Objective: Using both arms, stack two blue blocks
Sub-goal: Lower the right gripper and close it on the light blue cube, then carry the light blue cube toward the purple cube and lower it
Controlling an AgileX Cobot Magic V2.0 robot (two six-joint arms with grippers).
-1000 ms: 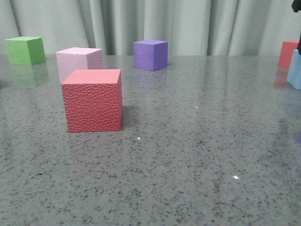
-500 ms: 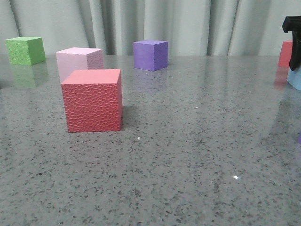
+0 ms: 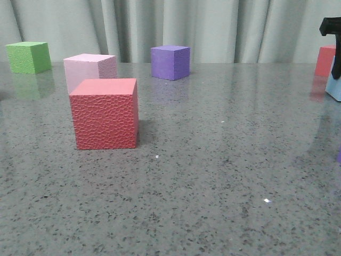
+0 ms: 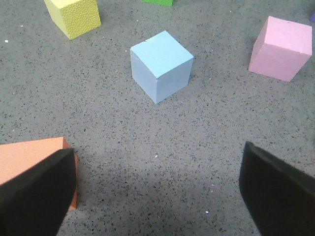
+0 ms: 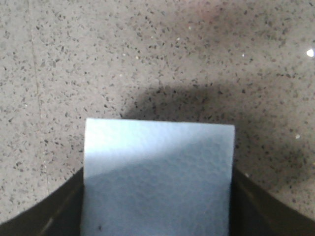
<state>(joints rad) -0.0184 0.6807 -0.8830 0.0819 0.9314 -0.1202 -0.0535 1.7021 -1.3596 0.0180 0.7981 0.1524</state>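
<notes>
Counted two pale blue blocks, one lying free on the table [image 4: 161, 65] and one between dark fingers [image 5: 157, 177]. Counted two red cubes in the front view, one near [image 3: 105, 113] and one far right [image 3: 326, 60]. Found one pink cube [image 3: 89, 68], two purple cubes [image 3: 170, 62], one green cube [image 3: 28, 56] and one yellow cube [image 4: 74, 17]. Could not tell whether the wrist view's orange-red cube [image 4: 29, 162] made a third.

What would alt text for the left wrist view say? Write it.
A pale blue block sits alone on a speckled grey table, ahead of the open left end effector. Pink, yellow and orange-red cubes lie around it.
</notes>
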